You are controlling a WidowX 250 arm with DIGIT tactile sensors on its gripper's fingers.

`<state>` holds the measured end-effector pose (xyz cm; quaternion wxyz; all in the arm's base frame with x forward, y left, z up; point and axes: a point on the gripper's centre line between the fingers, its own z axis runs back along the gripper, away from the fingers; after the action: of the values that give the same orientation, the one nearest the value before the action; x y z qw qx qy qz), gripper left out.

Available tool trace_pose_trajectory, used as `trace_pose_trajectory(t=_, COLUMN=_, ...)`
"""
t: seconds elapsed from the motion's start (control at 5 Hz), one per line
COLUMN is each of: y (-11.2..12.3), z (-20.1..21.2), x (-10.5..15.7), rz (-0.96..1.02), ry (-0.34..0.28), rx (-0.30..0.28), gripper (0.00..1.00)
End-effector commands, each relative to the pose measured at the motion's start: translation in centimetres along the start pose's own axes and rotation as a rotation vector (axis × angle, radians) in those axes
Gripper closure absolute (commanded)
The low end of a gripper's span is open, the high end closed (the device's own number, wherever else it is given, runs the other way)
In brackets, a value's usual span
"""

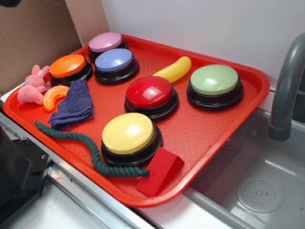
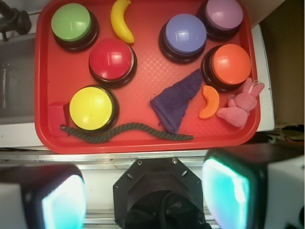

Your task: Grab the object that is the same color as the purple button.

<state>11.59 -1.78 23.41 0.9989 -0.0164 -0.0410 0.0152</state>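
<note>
Beside a steel sink, a red tray [image 1: 248, 90] is laid out with six dome buttons, and the purple button [image 2: 185, 34] is picked out at the far side, next to the orange button [image 2: 230, 64]. The match is spotted at once: the rag [image 2: 177, 102], a dark indigo-purple scrap of terry cloth, is lying flat on the tray floor just below those two buttons, with the orange slice [image 2: 209, 101] just beside it and the green rope [image 2: 126, 132] running along the tray's near edge under it. In the wrist view the rag's long axis is seen running diagonally, narrow tip up toward the orange button, broad frayed end down toward the rope. The gripper [image 2: 143, 191] is held back off the tray at its near edge, and its fingers [image 2: 226, 183] are spread wide with nothing between them. From there the rag is found straight ahead and slightly right, well apart. A reach forward over the rope is judged necessary, with the jaws best turned across that diagonal.
</note>
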Motion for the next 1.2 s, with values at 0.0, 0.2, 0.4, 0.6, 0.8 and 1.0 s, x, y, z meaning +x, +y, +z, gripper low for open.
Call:
trace_pose_trajectory(t=0.0, y=0.0, z=0.0, x=0.0, rz=0.0, ry=0.0, rx=0.0, gripper=0.0)
trace_pose_trajectory(t=0.2, y=1.0, z=-1.6, x=1.3, rz=0.133, ry=0.027, rx=-0.029, gripper=0.0)
trace_pose_trajectory(t=0.4, y=2.4, z=-3.5, x=2.1, rz=0.267, ry=0.004, rx=-0.054, gripper=0.0)
trace_pose_trajectory(t=0.6, y=3.4, z=-7.1, x=3.4, rz=0.444, ry=0.01, rx=-0.066, gripper=0.0)
trace_pose_trajectory(t=0.8, y=4.7, z=-10.4, x=4.5, rz=0.591, ry=-0.005, rx=-0.037, gripper=0.0)
trace_pose_trajectory(t=1.0, y=6.2, z=-13.5, x=5.9, rz=0.692, ry=-0.012, rx=0.034, gripper=0.0)
